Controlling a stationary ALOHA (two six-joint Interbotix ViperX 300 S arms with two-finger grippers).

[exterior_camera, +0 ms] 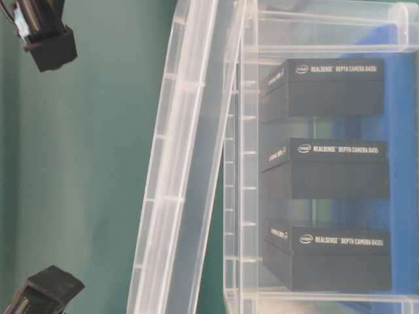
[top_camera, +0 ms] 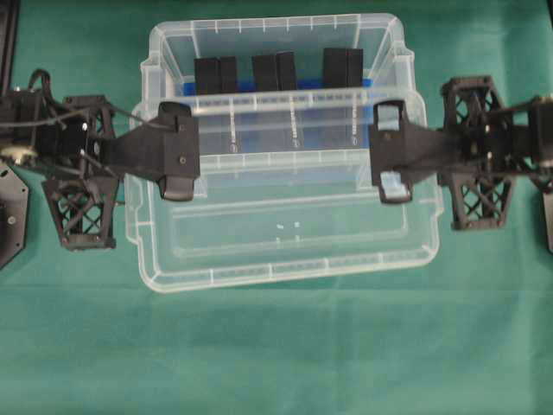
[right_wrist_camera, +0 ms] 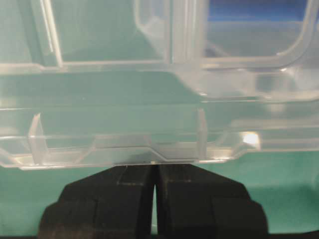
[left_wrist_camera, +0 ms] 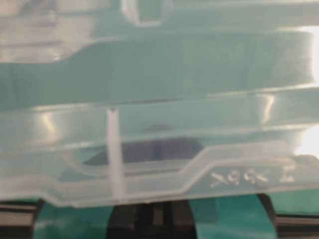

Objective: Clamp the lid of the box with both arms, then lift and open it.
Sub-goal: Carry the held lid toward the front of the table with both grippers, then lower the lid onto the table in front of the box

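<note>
Arms level (facing inward), left fingers (top_camera: 176,150) and right fingers (top_camera: 390,150) closed beneath lid (top_camera: 285,233) ends.

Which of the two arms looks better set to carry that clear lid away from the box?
Neither alone: the left gripper and the right gripper prop up opposite short ends of the lid, already shifted off the box.

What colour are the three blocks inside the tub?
Black blocks with white lettering, clearest in the table-level view.
</note>
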